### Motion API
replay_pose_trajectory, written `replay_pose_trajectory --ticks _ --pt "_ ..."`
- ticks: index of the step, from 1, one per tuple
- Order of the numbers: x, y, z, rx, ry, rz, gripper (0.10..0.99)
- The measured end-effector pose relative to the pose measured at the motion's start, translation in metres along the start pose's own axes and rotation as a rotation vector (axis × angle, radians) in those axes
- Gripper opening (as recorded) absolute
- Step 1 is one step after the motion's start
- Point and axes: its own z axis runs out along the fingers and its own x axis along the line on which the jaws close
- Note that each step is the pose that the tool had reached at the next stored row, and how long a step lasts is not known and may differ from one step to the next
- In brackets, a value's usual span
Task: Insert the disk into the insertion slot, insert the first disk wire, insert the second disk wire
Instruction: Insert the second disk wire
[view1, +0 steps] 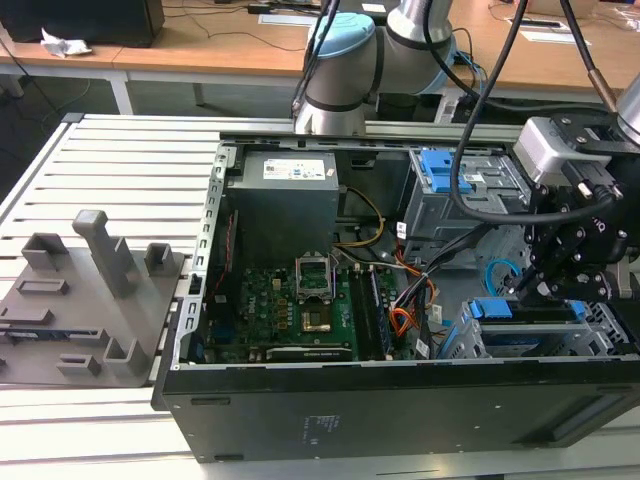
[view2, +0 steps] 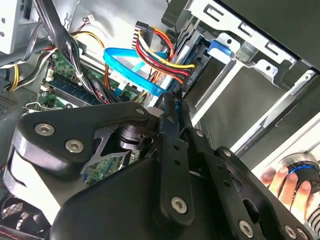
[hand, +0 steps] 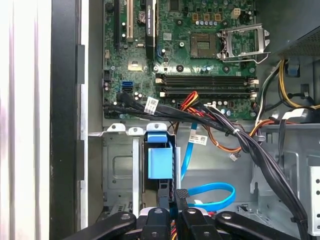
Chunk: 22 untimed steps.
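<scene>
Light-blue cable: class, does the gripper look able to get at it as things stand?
Probably yes. The gripper hangs right at the light-blue cable in the open case, nothing visible between them; the black cable bundle runs off to one side.

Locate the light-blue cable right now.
In the first wrist view the light-blue cable loops beside the blue-bracketed disk, just above the gripper, below the motherboard.
</scene>
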Motion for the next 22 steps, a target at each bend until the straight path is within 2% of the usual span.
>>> replay_pose_trajectory --ticks 6,11,12,13,14,15,18,22 --pt "0.0006 -0.0045 0.0059 0.000 0.0003 0.000 0.165" --pt "0.0007 -0.0051 0.0069 0.000 -0.0007 0.000 0.165" --pt "0.0007 -0.0051 0.0069 0.000 -0.0005 0.000 0.176" --pt "0.0007 -0.0050 0.0068 0.000 -0.0002 0.000 0.239" --pt "0.0007 -0.0050 0.0065 0.000 -0.0001 0.000 0.239" --pt "0.0007 -0.0049 0.0052 0.000 0.0001 0.000 0.239" --pt "0.0003 -0.0043 -0.0076 0.000 0.0002 0.000 0.239" --pt "-0.0001 -0.0038 -0.0174 0.000 0.0011 0.000 0.239"
